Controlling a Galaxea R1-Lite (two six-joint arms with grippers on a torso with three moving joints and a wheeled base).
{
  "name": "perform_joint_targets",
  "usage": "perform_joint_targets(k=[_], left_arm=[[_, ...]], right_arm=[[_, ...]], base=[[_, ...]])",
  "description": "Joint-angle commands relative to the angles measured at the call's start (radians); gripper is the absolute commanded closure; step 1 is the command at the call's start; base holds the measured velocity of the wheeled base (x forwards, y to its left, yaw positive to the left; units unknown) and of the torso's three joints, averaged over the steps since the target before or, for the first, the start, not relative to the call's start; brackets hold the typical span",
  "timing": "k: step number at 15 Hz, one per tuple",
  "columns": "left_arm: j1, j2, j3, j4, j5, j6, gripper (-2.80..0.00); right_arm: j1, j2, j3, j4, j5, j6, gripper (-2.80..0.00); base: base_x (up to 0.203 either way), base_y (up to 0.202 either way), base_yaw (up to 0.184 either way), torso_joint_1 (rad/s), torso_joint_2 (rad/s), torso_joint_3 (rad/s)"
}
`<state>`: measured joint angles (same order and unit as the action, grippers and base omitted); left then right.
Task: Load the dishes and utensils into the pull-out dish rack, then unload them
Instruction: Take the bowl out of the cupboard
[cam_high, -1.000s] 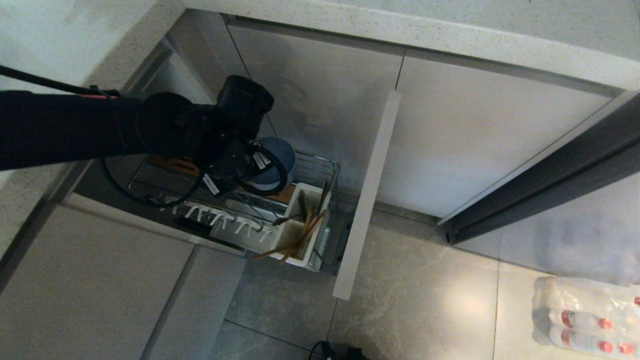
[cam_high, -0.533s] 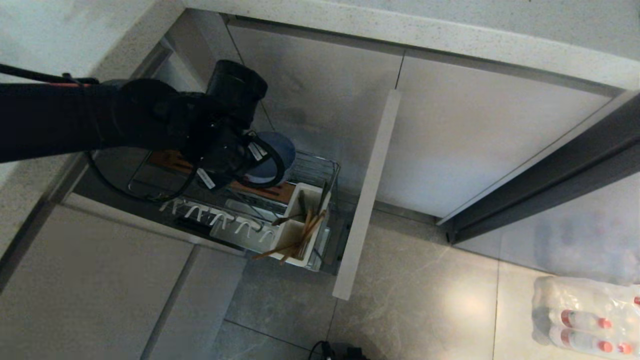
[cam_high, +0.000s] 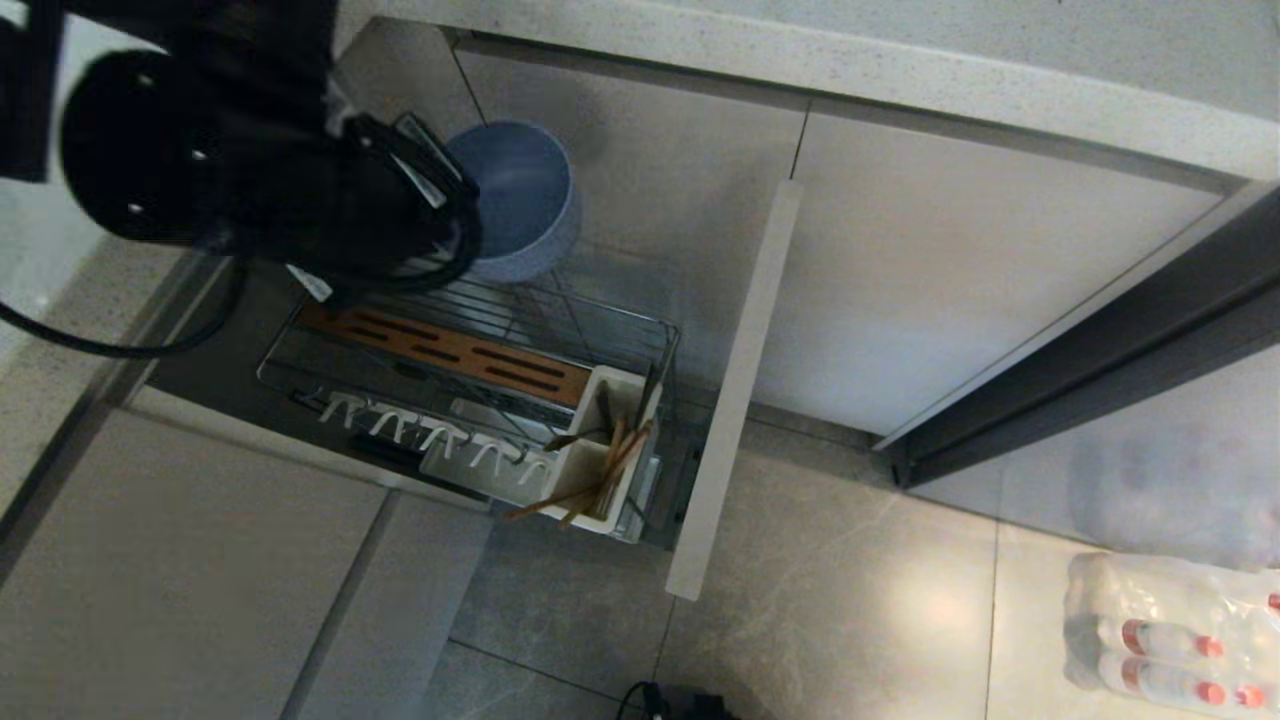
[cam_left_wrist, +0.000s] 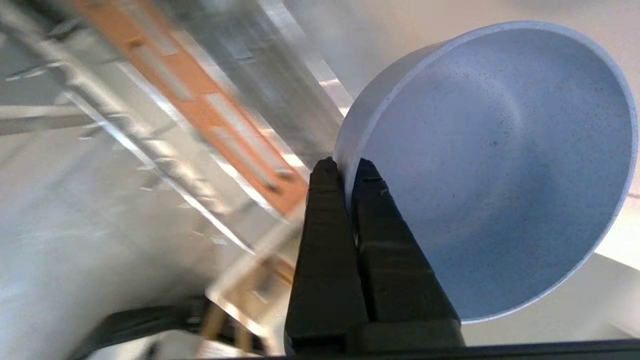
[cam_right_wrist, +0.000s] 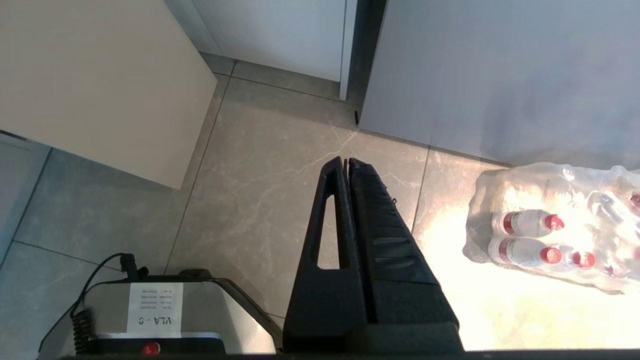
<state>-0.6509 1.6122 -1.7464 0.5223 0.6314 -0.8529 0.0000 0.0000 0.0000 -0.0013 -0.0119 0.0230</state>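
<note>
Unloading under way, by the look of it. Left gripper (cam_left_wrist: 345, 167) clamped on rim of bowl (cam_high: 520, 200), held clear above rack (cam_high: 600, 320). Chopsticks (cam_high: 590, 480) and fork (cam_high: 645, 385) left standing in caddy (cam_high: 590, 455). Plate not visible. Right gripper (cam_right_wrist: 347, 162) closed, empty, parked over floor.
</note>
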Motion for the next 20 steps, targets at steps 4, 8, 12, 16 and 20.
perform_joint_targets(k=[4, 8, 12, 16, 20], left_arm=[[-0.069, -0.216, -0.044, 0.005, -0.008, 0.02, 0.0], [-0.012, -0.329, -0.152, 0.038, 0.006, 0.093, 0.0], [0.19, -0.38, -0.204, 0.061, 0.011, 0.166, 0.0], [0.468, -0.38, -0.205, 0.055, -0.006, 0.21, 0.0], [0.672, -0.384, -0.2, 0.111, -0.043, 0.215, 0.0]], right_arm=[[0.0, 0.0, 0.0, 0.0, 0.0, 0.0, 0.0], [0.0, 0.001, 0.0, 0.0, 0.0, 0.0, 0.0], [0.0, 0.001, 0.0, 0.0, 0.0, 0.0, 0.0], [0.0, 0.002, 0.0, 0.0, 0.0, 0.0, 0.0], [0.0, 0.002, 0.0, 0.0, 0.0, 0.0, 0.0]], base=[[0.0, 0.0, 0.0, 0.0, 0.0, 0.0], [0.0, 0.0, 0.0, 0.0, 0.0, 0.0], [0.0, 0.0, 0.0, 0.0, 0.0, 0.0], [0.0, 0.0, 0.0, 0.0, 0.0, 0.0], [0.0, 0.0, 0.0, 0.0, 0.0, 0.0]])
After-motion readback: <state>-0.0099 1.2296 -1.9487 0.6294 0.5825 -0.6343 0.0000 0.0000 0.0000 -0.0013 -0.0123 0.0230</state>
